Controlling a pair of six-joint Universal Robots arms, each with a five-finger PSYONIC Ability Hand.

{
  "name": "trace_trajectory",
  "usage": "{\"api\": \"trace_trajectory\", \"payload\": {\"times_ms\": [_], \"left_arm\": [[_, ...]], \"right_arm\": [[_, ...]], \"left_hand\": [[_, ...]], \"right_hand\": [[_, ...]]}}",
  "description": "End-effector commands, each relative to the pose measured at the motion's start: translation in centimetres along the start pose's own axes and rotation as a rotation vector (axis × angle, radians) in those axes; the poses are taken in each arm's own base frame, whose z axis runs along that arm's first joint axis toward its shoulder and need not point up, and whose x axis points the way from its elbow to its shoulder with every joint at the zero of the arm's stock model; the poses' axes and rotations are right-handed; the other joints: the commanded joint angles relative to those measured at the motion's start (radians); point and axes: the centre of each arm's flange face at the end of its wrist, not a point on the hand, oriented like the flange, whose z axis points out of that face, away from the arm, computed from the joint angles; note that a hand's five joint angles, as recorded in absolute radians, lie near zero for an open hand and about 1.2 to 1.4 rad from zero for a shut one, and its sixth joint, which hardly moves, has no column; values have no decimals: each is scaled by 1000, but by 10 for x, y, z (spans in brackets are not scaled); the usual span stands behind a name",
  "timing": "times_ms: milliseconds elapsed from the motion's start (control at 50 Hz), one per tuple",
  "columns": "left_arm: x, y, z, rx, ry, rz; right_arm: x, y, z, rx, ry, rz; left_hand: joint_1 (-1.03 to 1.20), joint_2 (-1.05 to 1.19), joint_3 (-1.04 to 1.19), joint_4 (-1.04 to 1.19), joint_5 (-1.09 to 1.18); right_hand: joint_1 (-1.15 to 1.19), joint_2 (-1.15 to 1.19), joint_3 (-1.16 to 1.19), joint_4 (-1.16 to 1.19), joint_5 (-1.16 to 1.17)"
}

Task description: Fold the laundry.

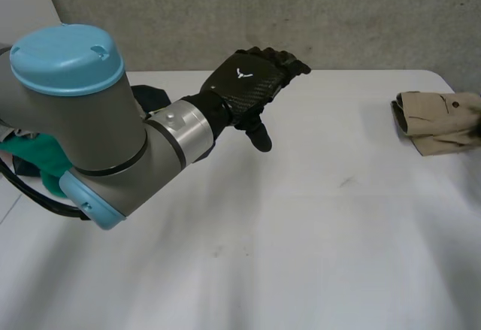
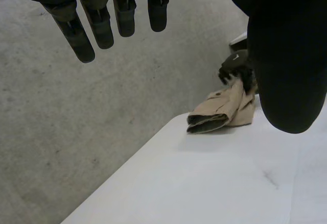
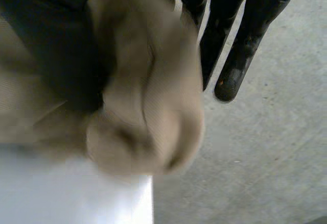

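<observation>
lying at the right edge of the white table: tan garment, folded. best squared and drawn inward before release, to avoid slipping off. left hand: relaxed open, empty, hovering above the table. right hand: apparently pinching the garment's outer end between thumb and straight fingers.

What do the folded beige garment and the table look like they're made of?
The beige folded garment looks like woven cloth, probably cotton or similar, with a matte finish: it lies in soft rolled folds with visible seams. The table has a smooth, hard white top, perhaps laminate or plastic: it shows a faint sheen and a few small scuffs.
</observation>
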Motion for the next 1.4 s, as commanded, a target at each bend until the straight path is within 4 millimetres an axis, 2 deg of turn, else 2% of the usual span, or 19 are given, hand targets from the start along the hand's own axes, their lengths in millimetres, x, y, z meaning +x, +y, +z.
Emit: {"api": "trace_trajectory", "payload": {"times_ms": [20,280,380,500,560,620,700,720,820,860,880,960,1020,1120,1180,1220,1240,1300,1400], "left_arm": [[3,-1,-1,2,18,-2],[8,-5,-1,13,30,0],[14,-8,-3,16,41,0],[14,-27,-11,60,30,18],[9,-33,-13,71,4,27],[-10,-39,-12,86,-95,43],[-70,-37,-12,84,-327,88],[-97,-33,-14,71,-416,122],[-168,2,-20,-55,-601,285],[-196,21,-24,-121,-654,342],[-223,41,-32,-187,-701,393],[-279,86,-46,-304,-781,486],[-309,116,-55,-366,-811,516],[-340,145,-66,-404,-854,527],[-346,146,-67,-401,-864,530],[-344,145,-65,-392,-863,526],[-340,141,-61,-372,-867,530],[-327,120,-49,-301,-873,550],[-280,61,-30,-81,-866,559]], "right_arm": [[20,4,10,31,158,-153],[27,19,6,-38,171,-176],[18,14,-19,-143,71,-133],[44,-38,-62,-129,82,-42],[55,-52,-68,-68,115,17],[56,-78,-79,49,98,125],[45,-121,-103,249,-19,245],[30,-138,-116,325,-102,272],[-33,-176,-171,491,-394,288],[-51,-179,-189,512,-478,276],[-68,-177,-206,515,-555,265],[-99,-170,-243,492,-705,225],[-112,-162,-261,463,-752,181],[-119,-146,-272,404,-771,93],[-122,-138,-275,383,-773,22],[-122,-135,-276,376,-769,-12],[-120,-132,-276,368,-762,-40],[-119,-130,-277,355,-763,-62],[-121,-124,-283,312,-782,-54]], "left_hand": [[2,-11,-17,-9,-26],[-1,-14,-20,-12,-29],[-4,-17,-23,-15,-32],[-4,-17,-23,-15,-32],[-4,-17,-23,-15,-32],[-4,-17,-23,-15,-32],[-4,-17,-23,-15,-32],[-4,-17,-23,-15,-32],[-4,-17,-23,-15,-32],[-4,-17,-23,-15,-32],[-4,-17,-23,-15,-32],[-7,-20,-26,-18,-35],[-7,-20,-26,-18,-35],[63,50,44,53,35],[446,434,428,436,419],[857,844,838,846,829],[1201,1189,1183,1191,1173],[1205,1192,1186,1195,1177],[1205,1192,1186,1195,1177]], "right_hand": [[-537,-697,-732,-740,-682],[-537,-697,-732,-740,-682],[-537,-697,-732,-740,-682],[-537,-697,-732,-740,-682],[-537,-697,-732,-740,-682],[-537,-697,-732,-740,-682],[-537,-697,-732,-740,-682],[-537,-697,-732,-740,-682],[-537,-697,-732,-740,-682],[-537,-697,-732,-740,-682],[-537,-697,-732,-740,-682],[-537,-697,-732,-740,-682],[-537,-697,-732,-740,-682],[-537,-697,-732,-740,-682],[-537,-697,-732,-740,-682],[-537,-697,-732,-740,-682],[-537,-697,-732,-740,-682],[-537,-697,-732,-740,-682],[-537,-697,-732,-740,-682]]}}
